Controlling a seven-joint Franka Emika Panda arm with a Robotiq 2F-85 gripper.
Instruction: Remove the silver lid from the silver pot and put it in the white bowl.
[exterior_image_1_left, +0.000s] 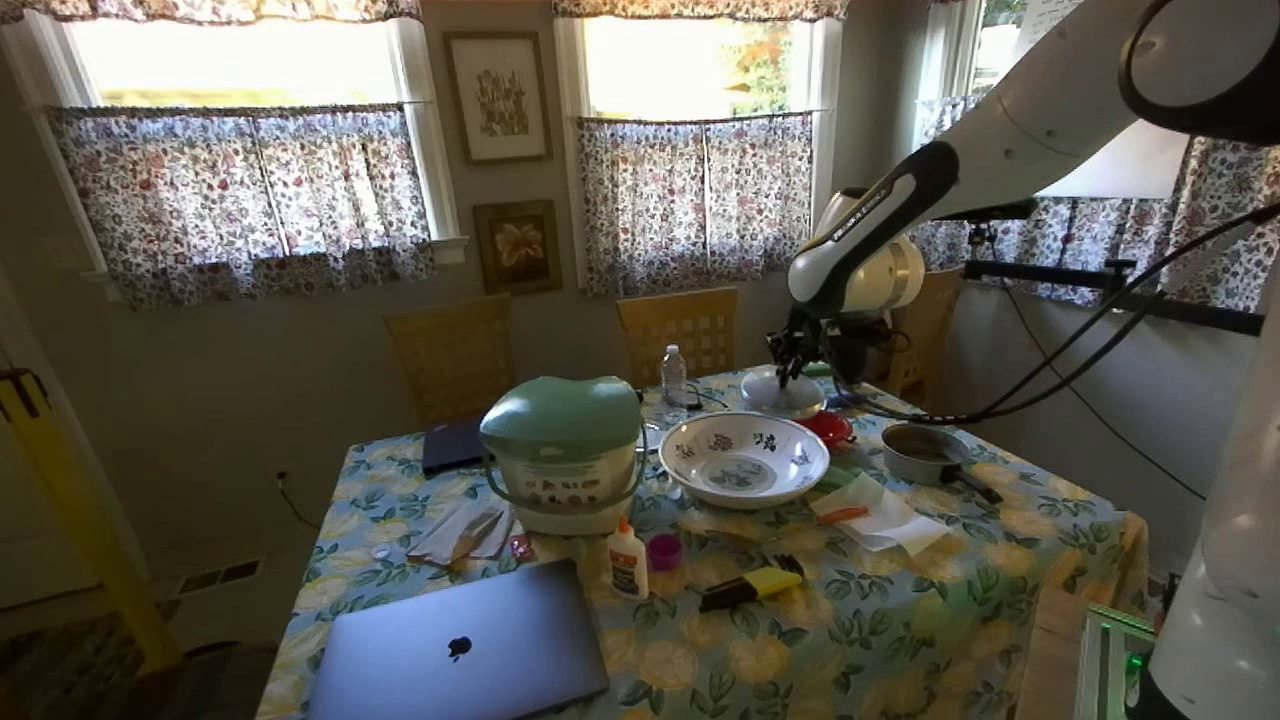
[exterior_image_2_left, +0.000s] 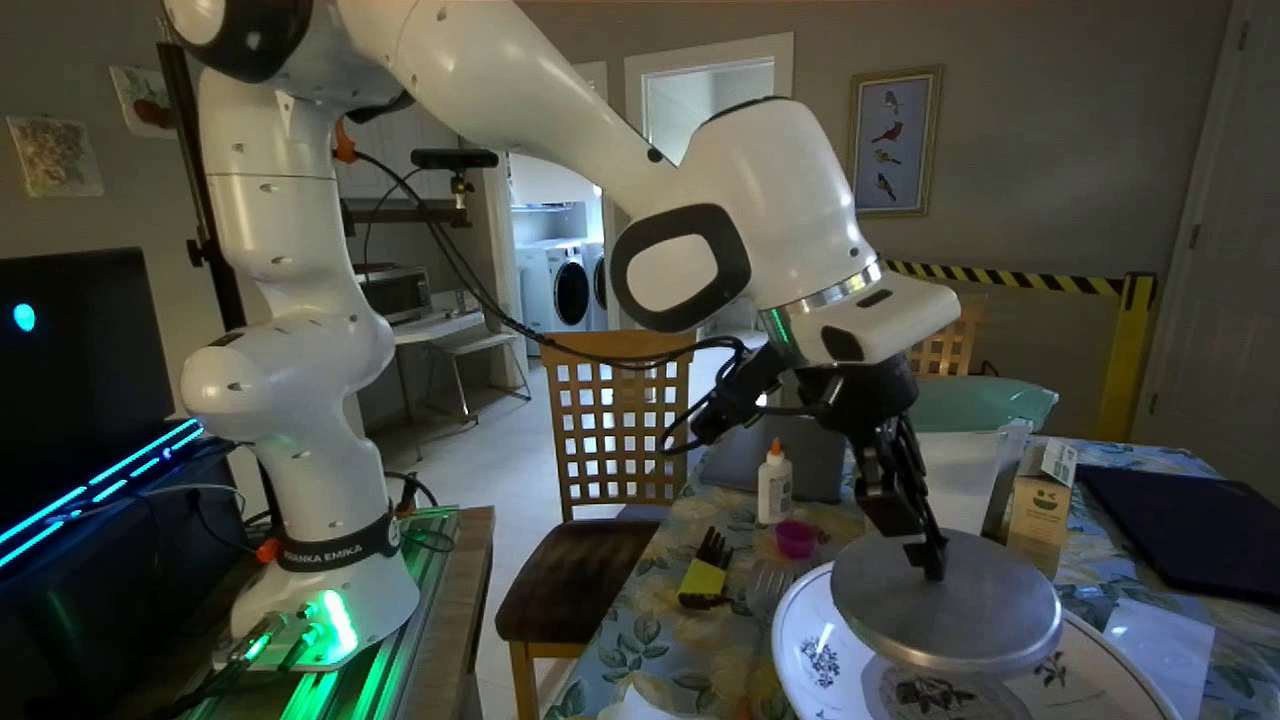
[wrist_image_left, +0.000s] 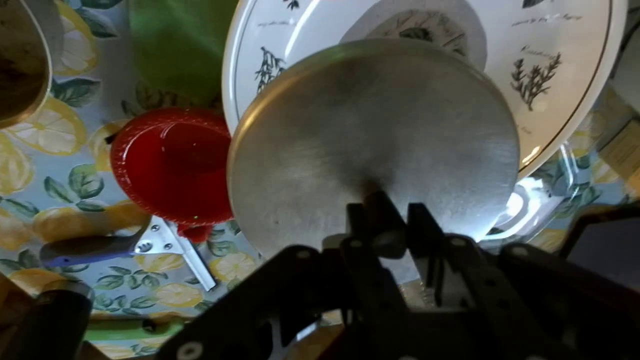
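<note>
My gripper (wrist_image_left: 385, 215) is shut on the dark knob of the silver lid (wrist_image_left: 340, 125) and holds the lid off the table. The gripper (exterior_image_2_left: 928, 560) and lid (exterior_image_2_left: 945, 610) also show in an exterior view, the lid roughly level above the bowl's rim area. The white bowl (wrist_image_left: 545, 115) has a plant-patterned inside; the lid overlaps part of it in the wrist view. In an exterior view the lid (exterior_image_1_left: 783, 395) is behind the bowl (exterior_image_1_left: 690, 460). The silver pot (exterior_image_1_left: 915, 465), dark inside and uncovered, stands right of the bowl; the wrist view shows its edge (wrist_image_left: 47, 55).
A red bowl (wrist_image_left: 175, 165) and a purple-handled tool (wrist_image_left: 90, 250) lie beside the lid. A clear glass item (wrist_image_left: 540, 210) is close by. The green-domed vessel (exterior_image_1_left: 565, 440) and a water bottle (exterior_image_1_left: 673, 375) stand left of the white bowl. A laptop (exterior_image_1_left: 460, 640) lies in front.
</note>
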